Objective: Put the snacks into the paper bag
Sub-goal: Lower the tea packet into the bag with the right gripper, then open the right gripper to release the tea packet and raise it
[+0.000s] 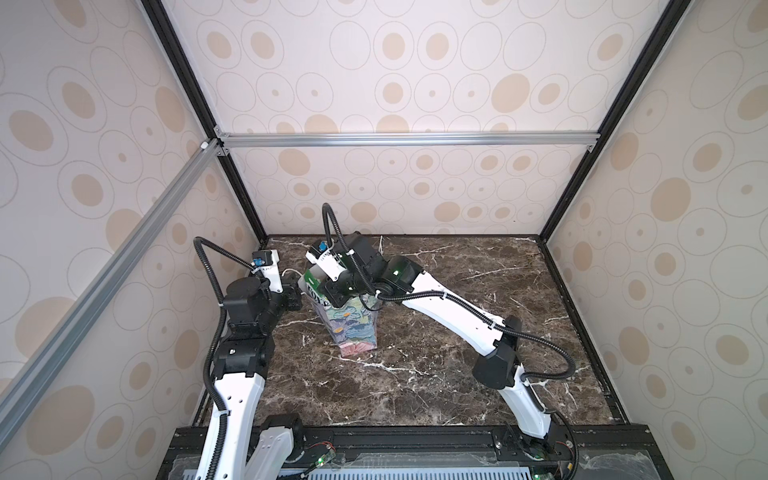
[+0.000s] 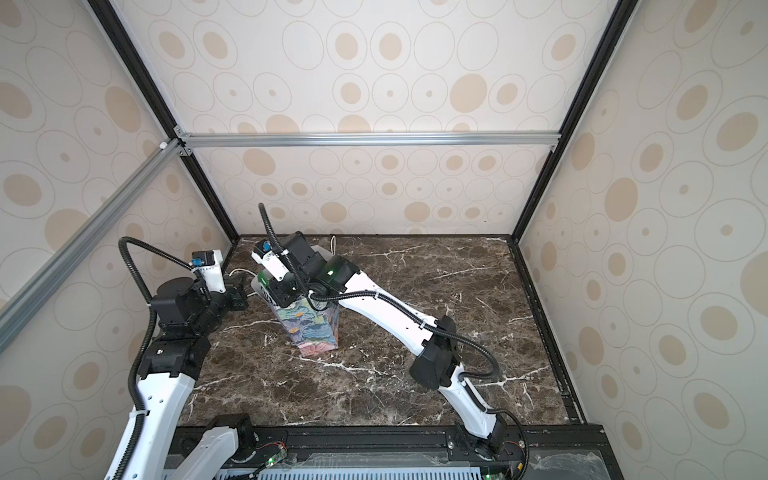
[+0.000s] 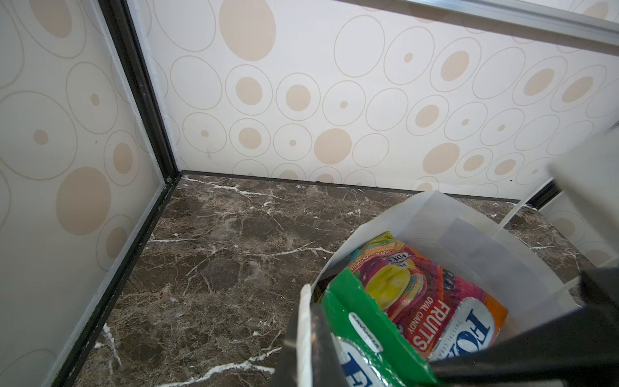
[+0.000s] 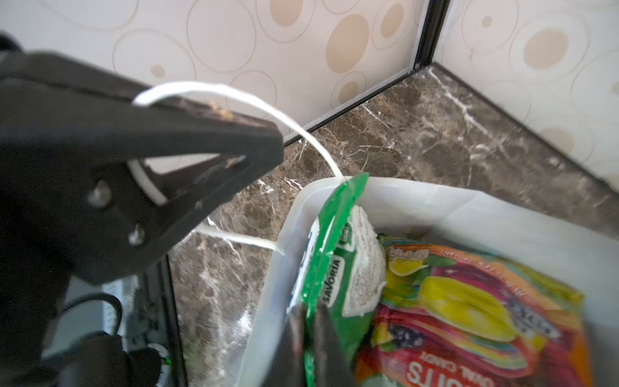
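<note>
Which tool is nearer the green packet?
Right. The right tool grips the green packet at the mouth of the paper bag; the left tool stands apart outside the bag, clamping its cord handle.

1. one paper bag [image 1: 353, 328] is standing on one marble table [image 1: 457, 374].
2. two candy packets are showing in its mouth: one green packet [image 4: 321, 268] and one fruit-print packet [image 3: 418, 288]; whether more are lying beneath cannot be told.
3. two white cord handles [image 4: 234, 97] are sticking out from it.
4. two robot arms are leaning over it: the left arm [image 1: 239, 390] and the right arm [image 1: 449, 309].
5. two grippers are showing: the left gripper [image 4: 268, 147] and the right gripper [image 4: 310, 321].
</note>
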